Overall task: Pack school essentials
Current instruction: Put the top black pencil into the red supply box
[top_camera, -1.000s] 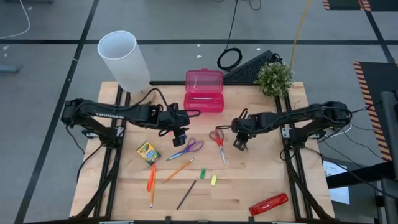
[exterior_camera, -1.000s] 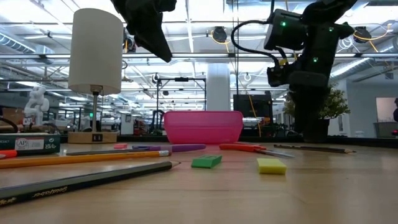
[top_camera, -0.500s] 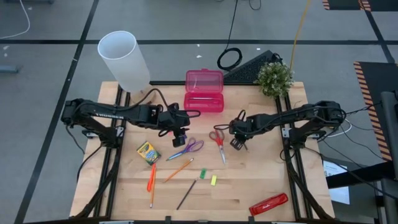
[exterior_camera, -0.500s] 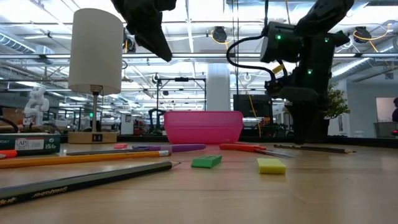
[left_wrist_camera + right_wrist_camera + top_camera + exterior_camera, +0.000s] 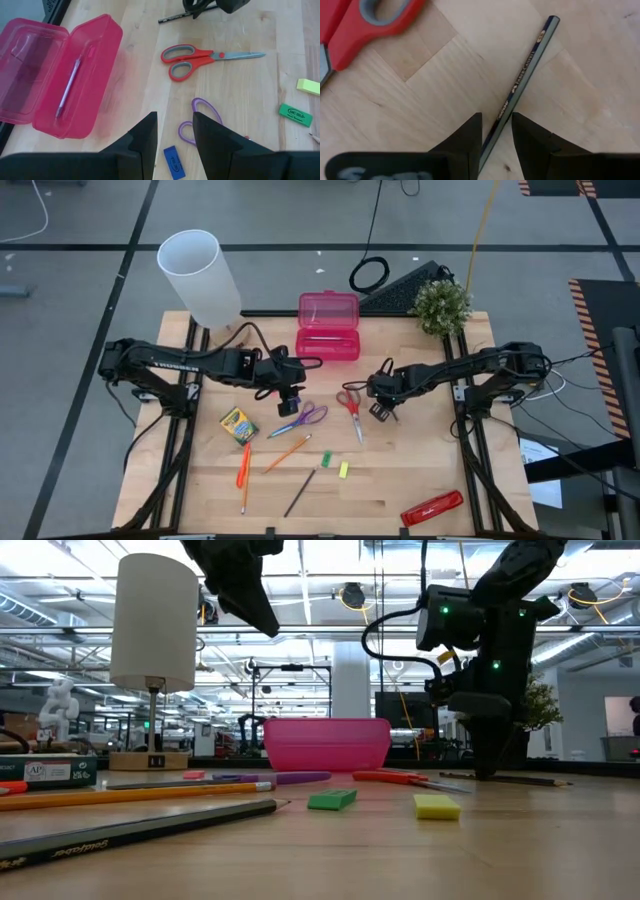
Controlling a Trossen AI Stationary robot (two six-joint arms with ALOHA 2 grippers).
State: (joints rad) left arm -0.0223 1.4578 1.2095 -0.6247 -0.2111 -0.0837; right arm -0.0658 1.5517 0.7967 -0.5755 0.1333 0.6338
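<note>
Dark pencil [image 5: 520, 85] between parted right gripper [image 5: 496, 131] fingers, beside red-handled scissors [image 5: 200, 56], left gripper [image 5: 175, 137] open above table

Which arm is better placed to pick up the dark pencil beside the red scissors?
Right: the right gripper already straddles the dark pencil at table level, fingers open. The left gripper hovers over the purple scissors.

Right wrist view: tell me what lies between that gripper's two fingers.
In the right wrist view, a dark pencil runs into the gap between the right gripper's open fingers. The red scissors lie off to one side.
</note>
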